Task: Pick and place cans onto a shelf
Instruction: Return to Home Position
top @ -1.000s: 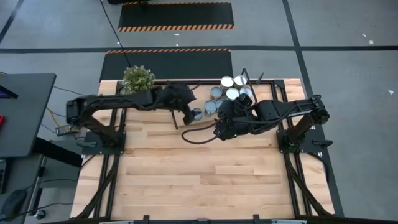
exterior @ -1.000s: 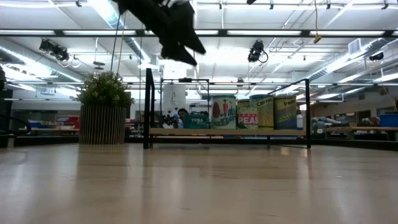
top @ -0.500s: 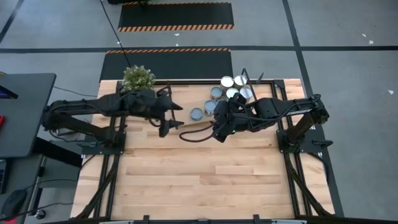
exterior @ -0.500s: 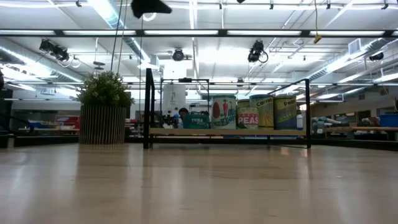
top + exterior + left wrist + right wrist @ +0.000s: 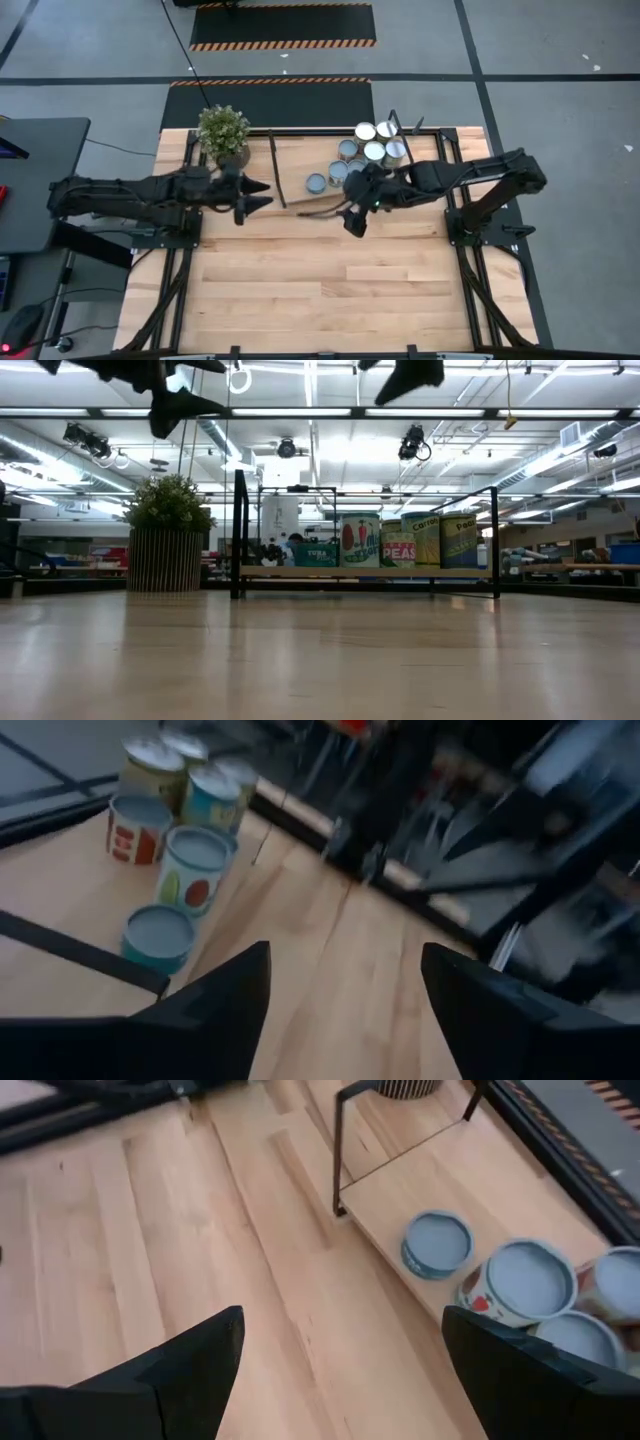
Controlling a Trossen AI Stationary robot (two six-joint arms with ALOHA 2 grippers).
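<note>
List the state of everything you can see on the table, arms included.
Cans: upright, clustered on the shelf.
Shelf: flat on the table, holding the cans.
Left end effector: open, empty, raised off the table.
Right end effector: open, empty, raised near the cans.
Potted plant: upright beside the shelf.

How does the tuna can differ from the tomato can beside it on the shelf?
Height: the tuna can is squat, the tomato can much taller.
Label: the tuna can is teal, the tomato can pale with red tomatoes.
Place: the tuna can ends the row on the plant side; the tomato can stands next inward.
Shared: both upright on the shelf, ungripped; left gripper and right gripper are open.
</note>
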